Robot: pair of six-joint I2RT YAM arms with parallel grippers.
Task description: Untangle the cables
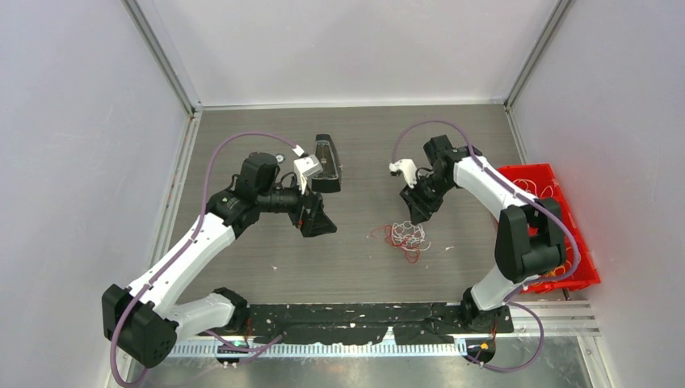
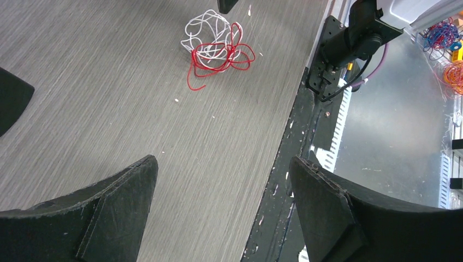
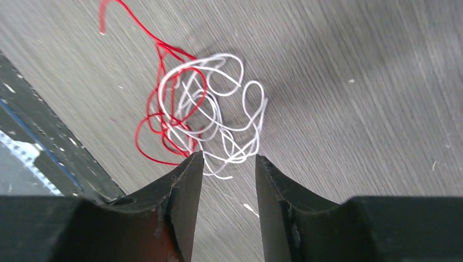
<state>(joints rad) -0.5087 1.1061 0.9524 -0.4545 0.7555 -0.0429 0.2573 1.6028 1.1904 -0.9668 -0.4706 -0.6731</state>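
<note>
presently, cables point(image 1: 404, 236): red and white tangle on the tabletop point(image 1: 355, 145), on the right arm's side.
right end effector point(image 3: 226, 161): jaws part-open, empty; tangle just ahead of the tips.
left end effector point(image 2: 223, 161): jaws wide, empty; well apart from tangle.
nearer arm: right.
long axis: none clear; loops bunched.

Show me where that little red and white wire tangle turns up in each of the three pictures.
Top view: the tangle lies just right of centre.
Left wrist view: the tangle sits near the top edge, around the middle.
Right wrist view: the tangle fills the centre, just beyond the right gripper.
Shared landmark: the black strip running past the tangle.
</note>
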